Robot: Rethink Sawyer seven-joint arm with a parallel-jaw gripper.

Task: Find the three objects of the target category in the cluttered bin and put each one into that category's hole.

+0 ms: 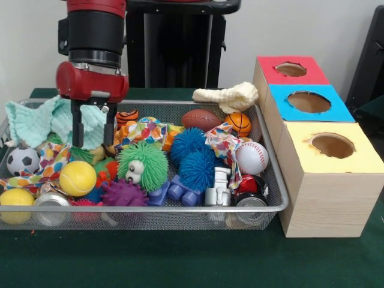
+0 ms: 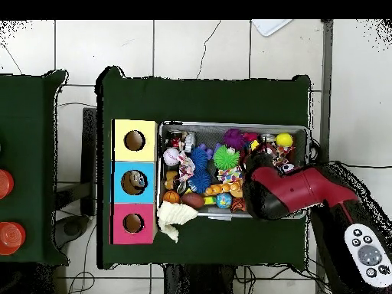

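The wire-mesh bin (image 1: 144,209) stands on the green table, packed with toys; it also shows in the overhead view (image 2: 230,125). No see-through bottle shows plainly among them. My gripper (image 1: 92,133) hangs open and empty over the bin's left part, its fingertips (image 1: 77,139) just above a mint cloth (image 1: 33,120). In the overhead view the red arm (image 2: 287,190) covers the gripper. The blue-surround hole (image 1: 308,102) is the middle one of three boxes right of the bin. In the overhead view something pale shows inside the hole (image 2: 135,181).
The red-surround hole (image 1: 291,69) and the yellow-surround hole (image 1: 332,145) flank the blue one. Shiny cans (image 1: 51,201) (image 1: 251,201) lie at the bin's front. A cream cloth (image 1: 231,96) drapes the far rim. A baseball (image 1: 252,157) lies by the right wall; a green fuzzy toy (image 1: 142,165) and blue spiky balls (image 1: 192,153) fill the middle.
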